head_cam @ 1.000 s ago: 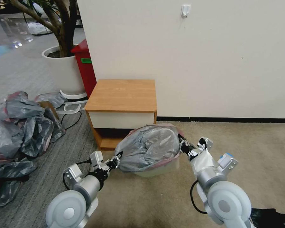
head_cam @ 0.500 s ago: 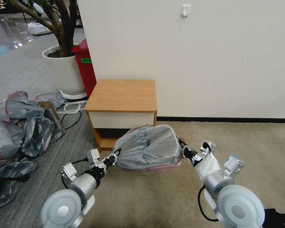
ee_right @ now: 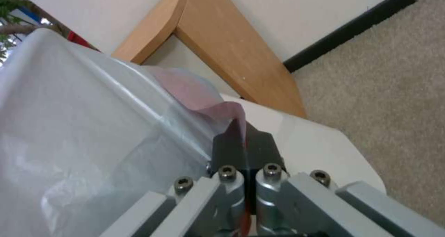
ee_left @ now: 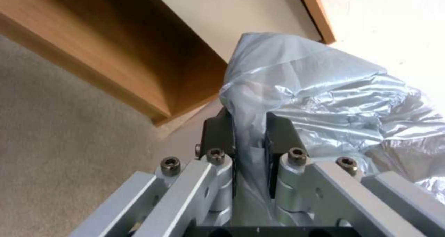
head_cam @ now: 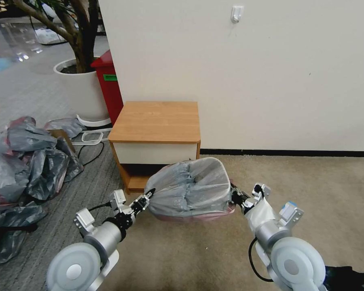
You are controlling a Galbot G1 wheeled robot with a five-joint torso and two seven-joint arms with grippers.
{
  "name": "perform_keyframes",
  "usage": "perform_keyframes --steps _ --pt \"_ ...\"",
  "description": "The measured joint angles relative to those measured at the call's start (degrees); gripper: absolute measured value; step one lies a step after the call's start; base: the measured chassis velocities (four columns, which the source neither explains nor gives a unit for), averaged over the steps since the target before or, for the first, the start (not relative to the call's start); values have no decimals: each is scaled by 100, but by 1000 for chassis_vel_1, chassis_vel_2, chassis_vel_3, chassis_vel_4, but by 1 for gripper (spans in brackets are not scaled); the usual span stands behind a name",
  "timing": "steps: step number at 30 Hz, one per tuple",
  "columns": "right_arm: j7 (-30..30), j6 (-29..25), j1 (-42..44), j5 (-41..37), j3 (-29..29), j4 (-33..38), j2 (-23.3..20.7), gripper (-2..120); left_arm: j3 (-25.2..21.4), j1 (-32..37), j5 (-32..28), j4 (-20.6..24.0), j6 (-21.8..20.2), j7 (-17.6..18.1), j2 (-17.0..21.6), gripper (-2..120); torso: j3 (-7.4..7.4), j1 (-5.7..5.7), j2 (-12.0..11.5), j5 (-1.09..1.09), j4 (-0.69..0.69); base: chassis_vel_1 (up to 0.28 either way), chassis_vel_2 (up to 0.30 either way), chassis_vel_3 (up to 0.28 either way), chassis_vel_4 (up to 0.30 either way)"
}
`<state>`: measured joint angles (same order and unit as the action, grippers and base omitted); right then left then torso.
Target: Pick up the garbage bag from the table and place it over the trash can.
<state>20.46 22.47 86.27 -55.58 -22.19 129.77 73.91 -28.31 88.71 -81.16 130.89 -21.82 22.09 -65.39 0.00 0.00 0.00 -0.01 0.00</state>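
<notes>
Change: since a second ago we have pulled the garbage bag [head_cam: 189,188] lower — the cream rim of the trash can [ee_right: 320,139] that showed under it in the head view is now covered there.
Bag: stretched over the trash can just in front of the table [head_cam: 154,121], pink rim at its base, mouth sunk inward.
Left gripper [head_cam: 146,197]: low at the bag's left edge, arm reaching forward — fingers [ee_left: 218,134] clamped on a fold of film.
Right gripper [head_cam: 235,195]: at the bag's right edge, pinched tight on the pink rim, just above the can's corner.
Surroundings: heap of grey bags [head_cam: 20,161] lies well apart to the left.
</notes>
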Motion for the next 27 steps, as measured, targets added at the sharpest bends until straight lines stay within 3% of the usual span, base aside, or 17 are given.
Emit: perform_keyframes --steps 27 --pt "-707 -399 -391 599 -74 -1279 16 0 -49 55 -368 177 -60 -13 39 8 0 0 0 1 0 0 0 0 0"
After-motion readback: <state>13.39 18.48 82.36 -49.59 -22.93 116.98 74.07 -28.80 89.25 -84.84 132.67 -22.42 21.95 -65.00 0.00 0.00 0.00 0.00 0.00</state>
